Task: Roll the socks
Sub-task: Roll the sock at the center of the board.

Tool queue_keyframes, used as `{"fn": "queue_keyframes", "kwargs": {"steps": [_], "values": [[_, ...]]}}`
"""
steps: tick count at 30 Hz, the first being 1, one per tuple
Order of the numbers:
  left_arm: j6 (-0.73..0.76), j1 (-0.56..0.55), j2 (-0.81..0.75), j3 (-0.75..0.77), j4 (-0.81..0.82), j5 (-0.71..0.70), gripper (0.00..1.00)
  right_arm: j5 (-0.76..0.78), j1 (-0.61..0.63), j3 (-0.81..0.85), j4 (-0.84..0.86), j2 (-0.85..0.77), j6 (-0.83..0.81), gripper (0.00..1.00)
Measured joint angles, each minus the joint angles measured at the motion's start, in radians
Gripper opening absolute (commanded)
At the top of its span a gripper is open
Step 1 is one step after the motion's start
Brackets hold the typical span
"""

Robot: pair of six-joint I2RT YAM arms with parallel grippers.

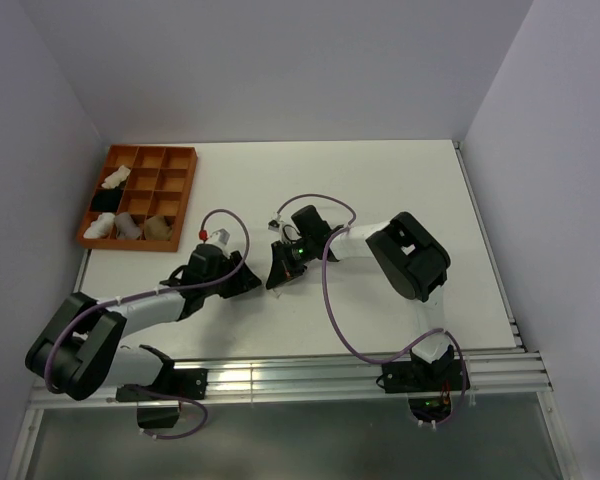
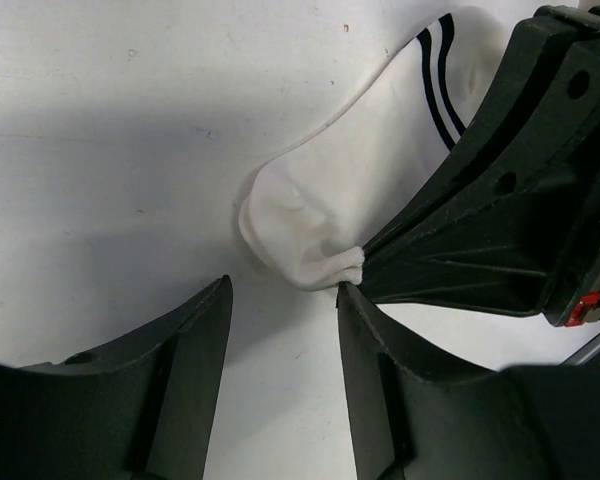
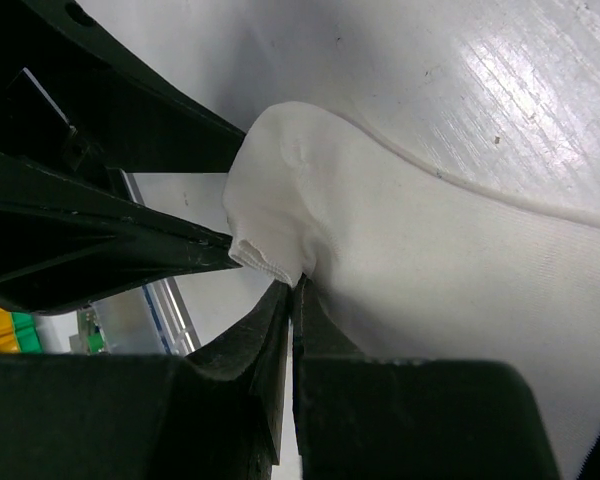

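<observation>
A short white sock with dark stripes (image 2: 360, 170) lies flat on the white table. My right gripper (image 3: 298, 285) is shut on a bunched fold at the sock's edge (image 3: 270, 262); the rest of the sock (image 3: 450, 270) spreads to the right. In the left wrist view the right gripper's fingers (image 2: 480, 220) come in from the right and pinch that fold. My left gripper (image 2: 283, 290) is open and empty, its tips just short of the fold, one tip beside it. In the top view both grippers, left (image 1: 254, 281) and right (image 1: 278, 274), meet mid-table and hide the sock.
An orange compartment tray (image 1: 186, 196) stands at the far left with white, black, grey and tan bundles in it. A small grey and red thing (image 1: 212, 236) shows beside the left wrist. Purple cables loop over both arms. A metal rail (image 1: 310, 375) runs along the near edge.
</observation>
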Motion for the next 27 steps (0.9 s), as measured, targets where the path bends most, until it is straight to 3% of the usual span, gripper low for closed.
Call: {"fn": "queue_keyframes", "kwargs": {"steps": [16,27], "values": [[-0.005,0.0,0.089,0.071,-0.014,-0.005,0.45,-0.01,0.0,0.0,-0.008,0.001,-0.006,0.0],[-0.013,0.0,0.138,0.136,-0.082,-0.036,0.33,-0.01,0.0,0.0,-0.01,0.001,-0.011,0.0]]}}
